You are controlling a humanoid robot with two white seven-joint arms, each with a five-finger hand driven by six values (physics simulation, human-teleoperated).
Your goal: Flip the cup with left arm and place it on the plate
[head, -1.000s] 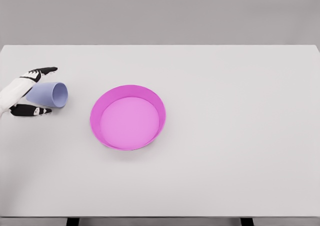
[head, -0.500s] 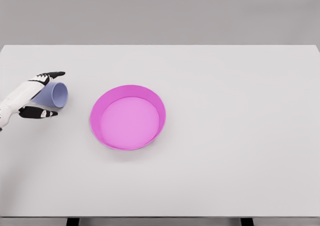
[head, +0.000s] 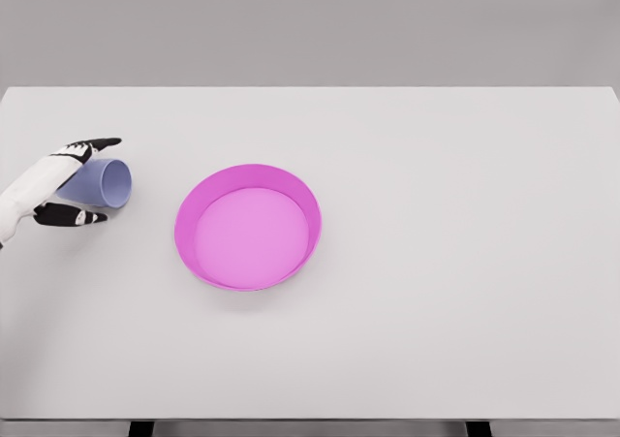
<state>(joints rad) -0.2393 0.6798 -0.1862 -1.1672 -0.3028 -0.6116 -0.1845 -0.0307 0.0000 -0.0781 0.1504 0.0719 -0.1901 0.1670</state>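
A small lavender-blue plastic cup (head: 104, 182) lay on its side near the left edge of the pale grey worktop (head: 436, 263), its open mouth turned toward the middle of the surface. The robot's left hand (head: 60, 182), white with black-tipped fingers (head: 100, 144), reached in from the left edge of the head view and bracketed the cup: one dark fingertip extended along the cup's far side, and another digit, seemingly the thumb, lay along its near side, pointing right. The cup's closed base was hidden behind the white palm. The hand appeared to be still open around the cup, with a gap between the far finger and its wall.

To the cup's right, apart from it, sat a round magenta plate (head: 248, 226) with a raised rim and a lighter pink floor. The cup had not yet been turned upright or set on the plate. The rest of the worktop stretched away to the right beneath a plain grey backdrop.
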